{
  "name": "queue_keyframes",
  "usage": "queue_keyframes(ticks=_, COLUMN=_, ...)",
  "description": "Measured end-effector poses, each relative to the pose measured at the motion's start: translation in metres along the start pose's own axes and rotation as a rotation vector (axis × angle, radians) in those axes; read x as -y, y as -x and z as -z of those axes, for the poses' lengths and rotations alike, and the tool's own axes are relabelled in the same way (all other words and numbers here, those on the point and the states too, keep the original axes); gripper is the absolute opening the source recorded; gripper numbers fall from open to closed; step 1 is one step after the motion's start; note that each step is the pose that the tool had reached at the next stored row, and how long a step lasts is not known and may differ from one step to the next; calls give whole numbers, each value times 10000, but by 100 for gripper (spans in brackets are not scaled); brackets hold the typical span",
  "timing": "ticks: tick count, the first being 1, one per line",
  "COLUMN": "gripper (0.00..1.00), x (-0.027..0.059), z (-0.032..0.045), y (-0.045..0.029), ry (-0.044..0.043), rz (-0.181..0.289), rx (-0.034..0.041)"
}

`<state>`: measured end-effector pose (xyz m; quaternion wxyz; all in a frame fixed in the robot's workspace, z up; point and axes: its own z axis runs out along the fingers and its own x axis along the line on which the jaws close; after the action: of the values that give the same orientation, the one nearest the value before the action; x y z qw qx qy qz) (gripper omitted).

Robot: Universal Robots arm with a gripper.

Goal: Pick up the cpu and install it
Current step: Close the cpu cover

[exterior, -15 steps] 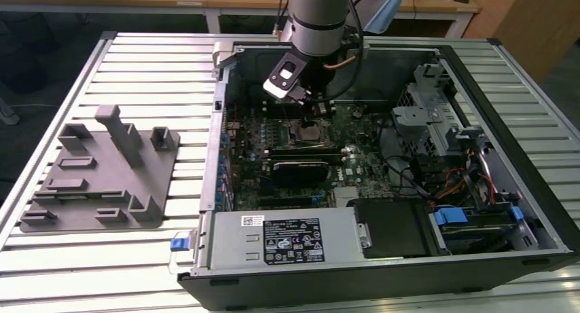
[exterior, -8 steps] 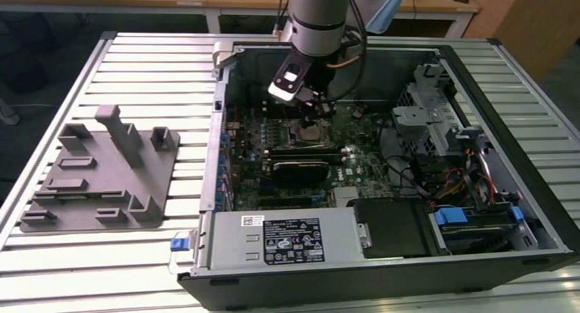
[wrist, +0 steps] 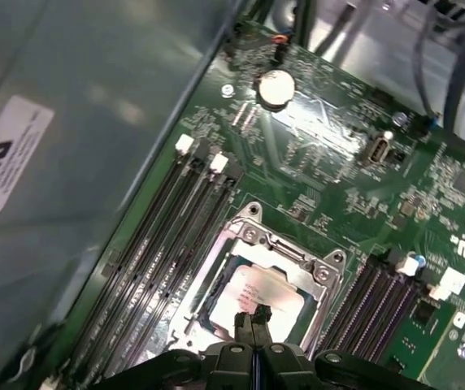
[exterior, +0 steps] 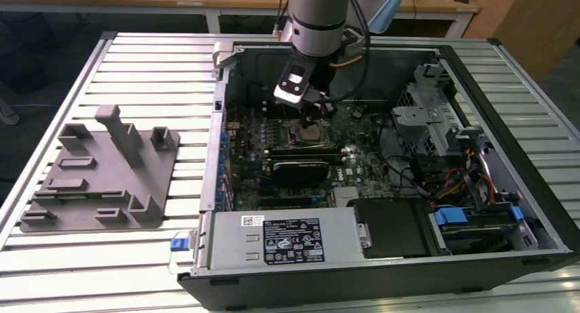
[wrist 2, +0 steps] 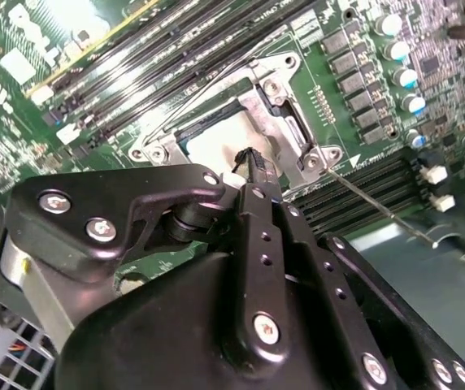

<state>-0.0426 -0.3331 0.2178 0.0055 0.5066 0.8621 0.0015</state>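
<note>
The cpu (wrist: 275,294), a flat square chip with a silver-grey top, lies inside the metal-framed socket (wrist: 291,250) on the green motherboard. In the second wrist view the cpu (wrist 2: 210,143) shows pale under the socket frame (wrist 2: 291,128). My gripper (wrist: 253,317) hangs just over the chip's middle with its two thin black fingers pressed together, and nothing shows between them. The same shut tips (wrist 2: 252,157) point down at the chip; I cannot tell if they touch it. In the exterior view my gripper (exterior: 319,113) is low inside the open computer case, above the cpu (exterior: 308,132).
Memory slots (wrist: 171,236) run beside the socket, and more slots (wrist: 371,292) lie on its other side. A grey plastic fixture (exterior: 100,177) sits on the slatted table at the exterior view's left. The case holds a power supply (exterior: 281,238), a drive cage (exterior: 435,116) and cables (exterior: 453,184).
</note>
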Motion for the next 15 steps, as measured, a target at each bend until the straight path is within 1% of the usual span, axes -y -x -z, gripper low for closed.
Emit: queue_keyframes(ticks=15, gripper=11, x=1, z=-2, y=-1, ry=18, rz=2255, rx=-19)
